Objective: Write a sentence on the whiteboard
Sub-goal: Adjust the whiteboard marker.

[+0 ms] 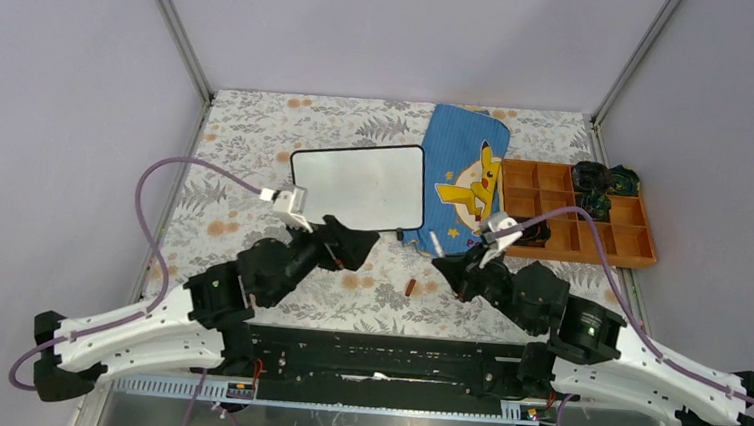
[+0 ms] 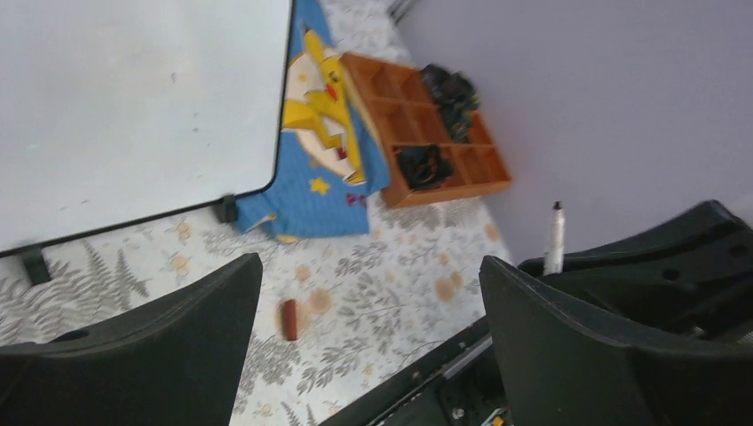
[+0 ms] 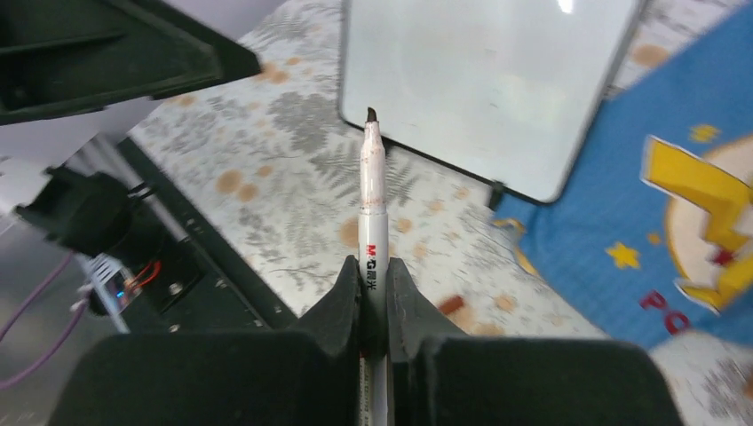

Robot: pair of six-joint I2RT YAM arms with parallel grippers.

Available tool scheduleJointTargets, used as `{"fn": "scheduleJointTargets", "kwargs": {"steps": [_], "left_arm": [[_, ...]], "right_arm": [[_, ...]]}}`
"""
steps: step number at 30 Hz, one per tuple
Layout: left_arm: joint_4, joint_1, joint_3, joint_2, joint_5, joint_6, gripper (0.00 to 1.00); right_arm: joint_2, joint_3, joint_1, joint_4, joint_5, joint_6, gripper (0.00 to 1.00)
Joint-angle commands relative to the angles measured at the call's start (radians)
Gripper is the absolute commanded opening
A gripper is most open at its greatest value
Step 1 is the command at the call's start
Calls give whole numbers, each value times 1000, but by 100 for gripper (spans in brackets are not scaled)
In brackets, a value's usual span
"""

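Top external view: two black and white arms reach from the near edge over a table covered by a floral tablecloth [image 1: 247, 144].
Whiteboard: the whiteboard [image 1: 359, 184] lies flat near the middle of the table, white face up in its thin black frame, with its right edge against the blue pouch.
Blue pouch: the blue pouch [image 1: 465, 184], printed with a yellow cartoon figure, lies between the board and the tray.
Tray: an orange compartment tray [image 1: 622, 258] sits at the right, with dark bundled items [image 1: 604, 179] in its far compartments; what they are cannot be told.
Right gripper: the right gripper [image 3: 373, 266] is clamped on a white marker [image 3: 371, 177] held by its barrel.
Marker tip: dark and uncapped, it points toward the board's near edge and is not touching it.
Left gripper: the left gripper [image 2: 368, 264] has its jaws spread wide and holds nothing, near the board's near left corner.
Loose piece: a small reddish-brown cap [image 1: 410, 288] lies on the cloth between the two grippers.
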Motion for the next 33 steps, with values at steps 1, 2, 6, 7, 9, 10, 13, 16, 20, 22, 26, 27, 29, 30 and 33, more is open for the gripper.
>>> {"fn": "scheduleJointTargets", "kwargs": {"steps": [1, 2, 6, 7, 9, 10, 13, 16, 20, 22, 26, 27, 29, 30, 33], "left_arm": [[398, -5, -159, -186, 106, 153, 99], [440, -5, -183, -219, 144, 166, 99], [385, -5, -147, -248, 262, 148, 99], [366, -5, -132, -243, 303, 152, 99], [356, -5, -111, -237, 410, 175, 99], [376, -5, -114, -236, 493, 192, 99], [401, -5, -117, -232, 581, 204, 99], [351, -6, -94, -217, 569, 215, 99], [334, -5, -86, -204, 574, 217, 94], [344, -5, -84, -199, 587, 215, 90], [377, -5, -93, -194, 595, 203, 77], [391, -5, -99, -196, 594, 195, 73], [420, -5, -110, -199, 596, 174, 69], [434, -5, -114, -199, 597, 169, 67], [460, -5, -119, -195, 604, 151, 64]], "right_arm": [[115, 114, -2, 135, -298, -91, 0], [137, 131, -2, 149, -333, -90, 0], [200, 146, -2, 233, -465, -56, 0], [211, 144, -2, 249, -487, -45, 0], [235, 143, -2, 321, -519, -26, 0], [247, 146, -2, 337, -532, -18, 0], [282, 153, -2, 378, -569, 5, 0], [302, 157, -2, 419, -594, 25, 0], [320, 168, -2, 448, -632, 43, 0], [325, 172, -2, 456, -644, 48, 0], [324, 167, -2, 470, -655, 54, 0], [322, 165, -2, 473, -657, 55, 0], [318, 160, -2, 478, -660, 55, 0], [314, 158, -2, 478, -661, 55, 0], [308, 153, -2, 477, -660, 54, 0]]}}
